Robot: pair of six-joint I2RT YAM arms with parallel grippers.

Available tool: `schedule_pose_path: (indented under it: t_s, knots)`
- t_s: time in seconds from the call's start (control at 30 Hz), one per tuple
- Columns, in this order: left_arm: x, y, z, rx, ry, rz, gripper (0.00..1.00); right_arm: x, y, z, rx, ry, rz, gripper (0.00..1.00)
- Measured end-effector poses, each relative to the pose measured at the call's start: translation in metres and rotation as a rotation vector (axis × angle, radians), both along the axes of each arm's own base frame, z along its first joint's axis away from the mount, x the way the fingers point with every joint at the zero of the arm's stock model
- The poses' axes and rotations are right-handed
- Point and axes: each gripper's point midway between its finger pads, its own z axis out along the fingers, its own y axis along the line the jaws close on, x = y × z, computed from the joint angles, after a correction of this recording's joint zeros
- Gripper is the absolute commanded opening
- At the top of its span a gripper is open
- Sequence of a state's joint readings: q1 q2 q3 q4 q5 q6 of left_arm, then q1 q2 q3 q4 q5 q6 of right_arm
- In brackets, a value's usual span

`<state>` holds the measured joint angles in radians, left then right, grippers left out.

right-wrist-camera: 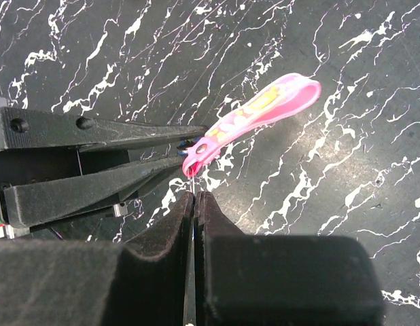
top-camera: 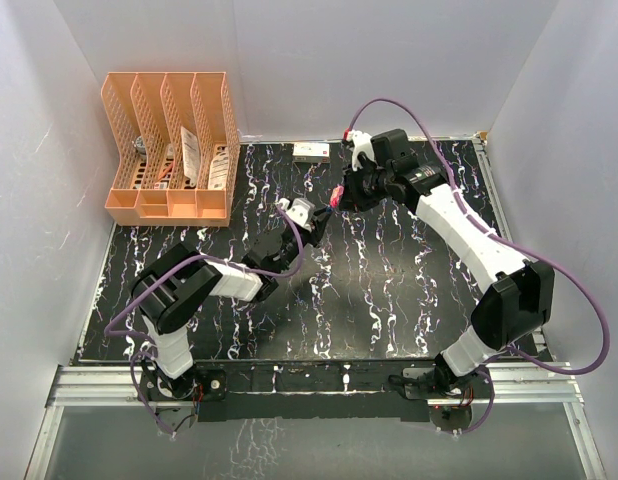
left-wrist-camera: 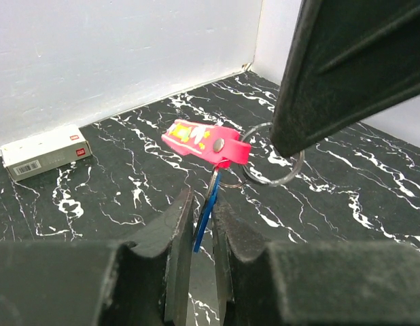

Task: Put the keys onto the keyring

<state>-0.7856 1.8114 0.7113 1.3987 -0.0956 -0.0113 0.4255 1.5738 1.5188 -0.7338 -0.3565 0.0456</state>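
Obs: the keyring [left-wrist-camera: 206, 141] is held off the tabletop [left-wrist-camera: 346, 183], its pink-red strap roughly level and its thin ring [left-wrist-camera: 268, 185] hanging from one end.

The right gripper [right-wrist-camera: 194, 197] has its jaws pressed together on that ring, with only a sliver of metal between them. Gripping at the ring end leaves the strap free and presents the ring to the other arm.

The left gripper [left-wrist-camera: 203, 212] has its jaws narrowed to a slit on the blue key [left-wrist-camera: 208, 200], pinched edge-on, tip up, just under the strap's ring end. A smaller ring [left-wrist-camera: 230, 182] sits there. Cannot tell whether the key is threaded on.

The silver key is not made out. A white box [left-wrist-camera: 43, 151] lies well apart from the strap.

Judgement: threading step in hand.
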Motion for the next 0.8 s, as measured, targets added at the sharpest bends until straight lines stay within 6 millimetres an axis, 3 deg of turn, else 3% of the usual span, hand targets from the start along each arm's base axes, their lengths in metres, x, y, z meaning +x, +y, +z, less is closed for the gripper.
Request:
schedule_pose_path:
  t_s: [0.23, 0.8]
  knots:
    - [0.005, -0.003, 0.008, -0.007, -0.010, -0.005, 0.10, -0.001, -0.001, -0.002, -0.026, -0.003, 0.003, 0.00]
    - [0.000, -0.009, 0.005, 0.013, -0.010, -0.069, 0.07, 0.002, -0.004, -0.012, -0.114, 0.079, -0.013, 0.00]
